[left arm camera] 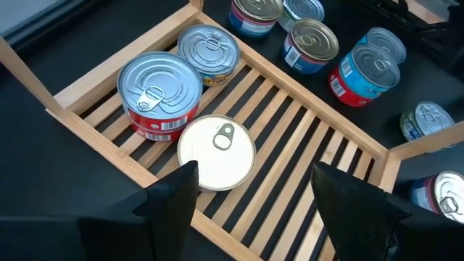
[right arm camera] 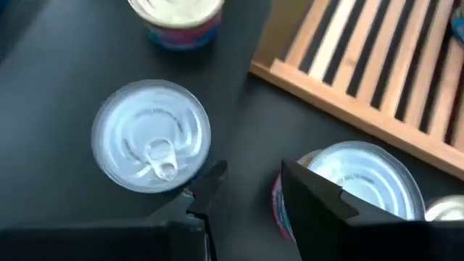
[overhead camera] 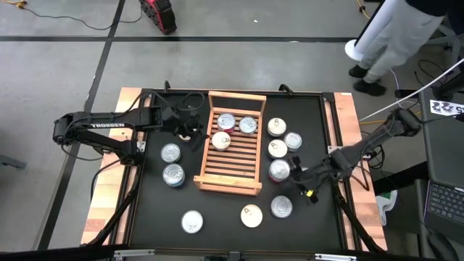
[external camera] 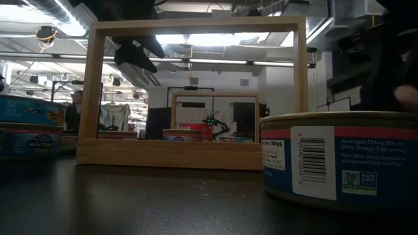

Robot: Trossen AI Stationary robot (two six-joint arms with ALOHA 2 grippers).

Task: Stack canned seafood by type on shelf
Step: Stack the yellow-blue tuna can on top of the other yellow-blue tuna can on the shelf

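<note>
The wooden slatted shelf [overhead camera: 230, 145] stands mid-table and carries four tins: a red-labelled one [left arm camera: 159, 90] stacked on another, a silver-lidded one [left arm camera: 209, 51] and a cream-lidded one [left arm camera: 216, 154]. My left gripper [left arm camera: 254, 199] hovers open over the shelf's left side [overhead camera: 190, 134], just short of the cream-lidded tin. My right gripper [right arm camera: 254, 192] is open above bare table off the shelf's near right corner [overhead camera: 296, 181]. It stands between a silver-lidded tin [right arm camera: 152, 136] and a red-labelled tin [right arm camera: 366, 190]. More tins rest on their bases around the shelf.
Several tins stand right of the shelf [overhead camera: 284, 141], three to its left [overhead camera: 172, 164] and three near the front edge [overhead camera: 239, 215]. In the low view a blue-labelled tin [external camera: 339, 160] stands close to the camera. A person [overhead camera: 391, 36] stands beyond the table's far right corner.
</note>
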